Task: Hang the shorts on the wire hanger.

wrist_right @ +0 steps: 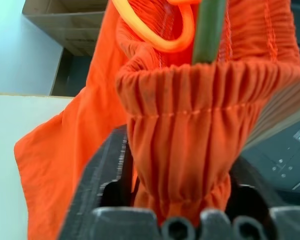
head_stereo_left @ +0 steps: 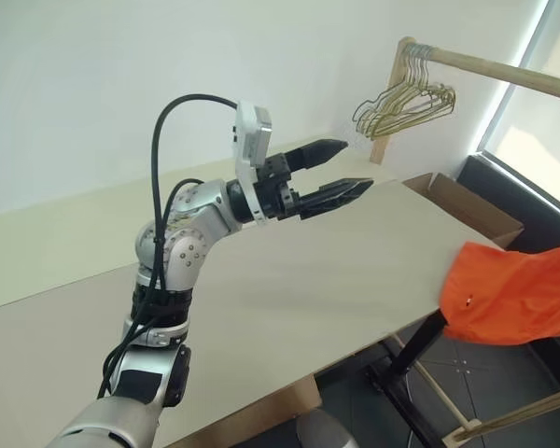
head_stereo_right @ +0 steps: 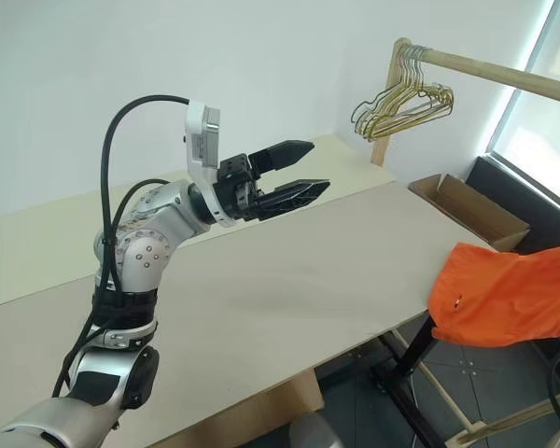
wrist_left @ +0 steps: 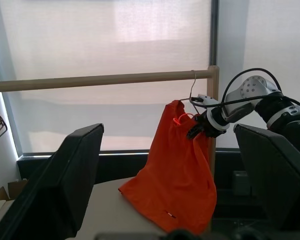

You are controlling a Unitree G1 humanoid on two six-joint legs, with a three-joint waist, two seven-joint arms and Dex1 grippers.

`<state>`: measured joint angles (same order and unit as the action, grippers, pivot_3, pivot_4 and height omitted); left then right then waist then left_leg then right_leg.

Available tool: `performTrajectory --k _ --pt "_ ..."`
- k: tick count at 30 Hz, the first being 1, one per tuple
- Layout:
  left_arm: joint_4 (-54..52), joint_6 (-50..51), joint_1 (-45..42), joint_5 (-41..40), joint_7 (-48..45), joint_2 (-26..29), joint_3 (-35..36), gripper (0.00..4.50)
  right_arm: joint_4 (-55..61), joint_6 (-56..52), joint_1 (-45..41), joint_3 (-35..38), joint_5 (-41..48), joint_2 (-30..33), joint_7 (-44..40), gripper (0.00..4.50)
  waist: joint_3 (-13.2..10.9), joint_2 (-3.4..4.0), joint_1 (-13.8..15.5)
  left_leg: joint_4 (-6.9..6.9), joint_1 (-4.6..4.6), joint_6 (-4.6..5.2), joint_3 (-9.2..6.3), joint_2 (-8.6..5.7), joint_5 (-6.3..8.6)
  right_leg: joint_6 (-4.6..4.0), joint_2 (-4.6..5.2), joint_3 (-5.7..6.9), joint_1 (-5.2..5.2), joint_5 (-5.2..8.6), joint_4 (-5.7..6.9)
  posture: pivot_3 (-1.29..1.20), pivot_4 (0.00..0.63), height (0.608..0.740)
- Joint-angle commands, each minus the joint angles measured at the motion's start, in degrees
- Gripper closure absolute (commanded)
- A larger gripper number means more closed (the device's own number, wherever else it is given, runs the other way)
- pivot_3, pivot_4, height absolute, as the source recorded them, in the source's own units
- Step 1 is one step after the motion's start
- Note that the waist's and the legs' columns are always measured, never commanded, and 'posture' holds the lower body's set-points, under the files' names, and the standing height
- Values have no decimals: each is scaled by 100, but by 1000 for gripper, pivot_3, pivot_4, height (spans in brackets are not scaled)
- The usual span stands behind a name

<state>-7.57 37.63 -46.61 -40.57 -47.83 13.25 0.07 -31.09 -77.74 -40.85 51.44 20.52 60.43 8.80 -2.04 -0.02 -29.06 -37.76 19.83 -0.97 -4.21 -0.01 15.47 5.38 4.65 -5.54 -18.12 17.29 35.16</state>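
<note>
A: Which step?

B: Release, by the look. Shorts (wrist_left: 176,165) draped from the wire hanger (wrist_left: 192,90), hooked on the wooden rod (wrist_left: 100,80). Right gripper (wrist_left: 199,128) just below the rod, fingers spread beside the bunched waistband, barely pinching if at all.

A: Left gripper (head_stereo_left: 331,173)?

B: Well away from the rod, above the table (head_stereo_left: 289,280), wide apart, empty.

A: Next?

B: Probably back off without snagging cloth.

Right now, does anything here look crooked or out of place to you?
Yes. The shorts hang bunched from one point by the waistband on the wire hanger hooked over the wooden rod, not spread flat. Their lower part drapes onto the table corner. The right gripper is at the waistband.
</note>
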Motion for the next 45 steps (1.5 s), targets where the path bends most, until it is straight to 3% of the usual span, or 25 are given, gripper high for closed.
performTrajectory --k 1,4,14,21,27,31,34,41,45 --pt "20 -54 -133 -31 7 54 57 0 935 -5 137 5 -230 -93 153 1017 0 1 -3 0 1 0 0 0 0 0 0 0 0 0 0 -507 0 740" --pt "63 -96 -129 35 26 81 47 0 1827 52 390 -38 -485 -358 313 26 1 2 -6 0 1 1 0 -1 0 1 2 -1 -1 0 0 -500 0 740" --pt "179 -178 -104 131 25 235 104 0 4669 722 1252 -681 -1363 -1404 606 26 4 6 5 -1 -1 1 -3 0 0 4 3 -6 -5 -2 10 -489 0 740" --pt "224 -211 -19 231 -47 417 104 0 5947 2198 2039 -1407 -2098 -1737 642 26 4 7 31 -1 7 2 -6 -7 0 5 12 -5 -12 -2 14 -482 0 740" --pt "133 -351 365 449 -46 843 181 0 6757 3626 2082 -1929 -1660 -1928 -398 26 -4 -7 24 -1 -7 2 -7 -6 0 6 11 -11 -12 -1 31 -411 0 740" --pt "-193 -503 851 628 24 1129 254 0 7061 3844 1816 -2325 -610 -2145 -1527 26 -27 -45 127 -9 -15 1 -17 -5 -1 5 7 -14 -11 -2 56 -328 0 740" --pt "-453 -660 1262 785 40 1451 394 0 7174 4248 2079 -2762 -264 -2148 -2321 26 -35 -58 346 -8 -12 1 -33 -1 -1 2 2 -14 -22 -3 69 -260 0 740" --pt "-1063 -613 2163 800 -219 2311 607 0 6697 4248 2576 -3132 984 -1919 -4241 26 -48 -77 1302 -21 43 1 -54 -4 -3 -62 3 -19 -127 -40 93 -115 0 740" --pt "-1288 -594 2523 766 -243 2602 687 0 6330 4510 2692 -3470 940 -1776 -4856 26 -53 -81 1886 -21 62 1 -51 -5 -3 -70 7 -19 -169 -45 98 -64 0 740"
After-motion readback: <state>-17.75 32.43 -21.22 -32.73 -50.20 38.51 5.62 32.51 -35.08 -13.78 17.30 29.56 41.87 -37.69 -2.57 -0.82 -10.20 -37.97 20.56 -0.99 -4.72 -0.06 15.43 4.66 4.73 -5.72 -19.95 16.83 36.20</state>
